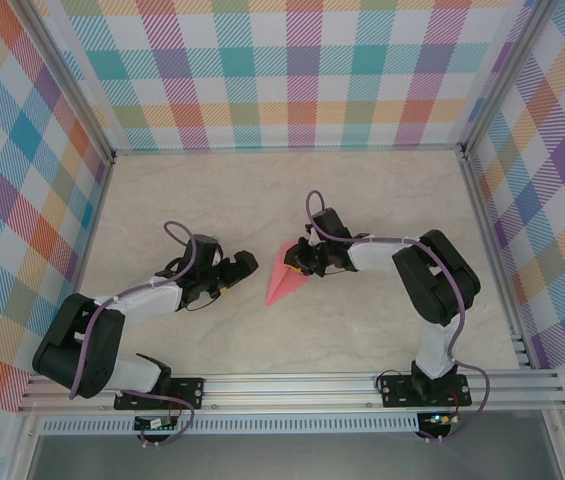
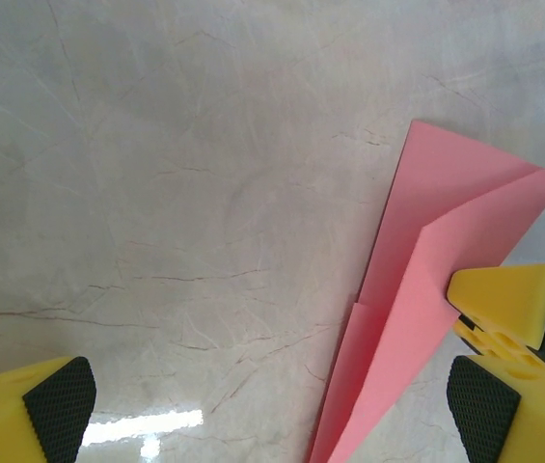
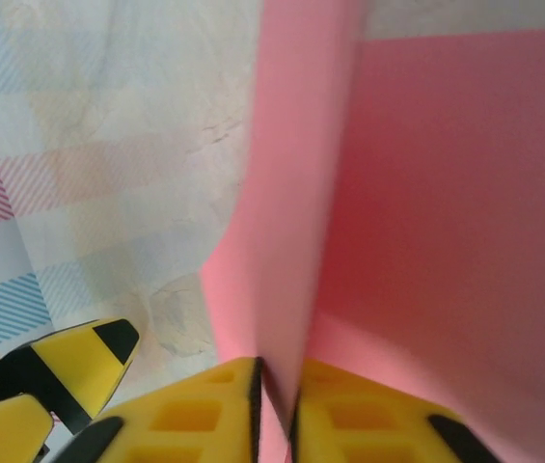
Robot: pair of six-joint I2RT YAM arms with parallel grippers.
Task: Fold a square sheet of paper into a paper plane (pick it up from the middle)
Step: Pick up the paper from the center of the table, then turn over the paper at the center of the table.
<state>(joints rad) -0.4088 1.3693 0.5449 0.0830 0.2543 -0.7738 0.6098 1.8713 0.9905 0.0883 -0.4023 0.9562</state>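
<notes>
Right jaws: we find the right gripper [image 3: 277,386] closed on the paper plane [image 3: 446,193], with the upright centre fold pinched between its two yellow fingers [image 3: 204,405].
Left jaws: the left gripper [image 2: 272,400] stands spread wide, with nothing between its black pads [image 2: 60,395].
Plane vs right jaws: in the top view the grip sits on the wide tail, at the plane's 1 o'clock end, and the tip points to 7 o'clock.
Plane vs left jaws: the plane lies at 3 o'clock of the left gripper, near it. They do not touch.
Tip: we cannot tell whether it rests on the table [image 1: 362,190].
Open room: we note bare table from 10 to 2 o'clock, out to the plaid walls [image 1: 292,70].
Near edge: a metal rail [image 1: 292,385] runs at 6 o'clock.
</notes>
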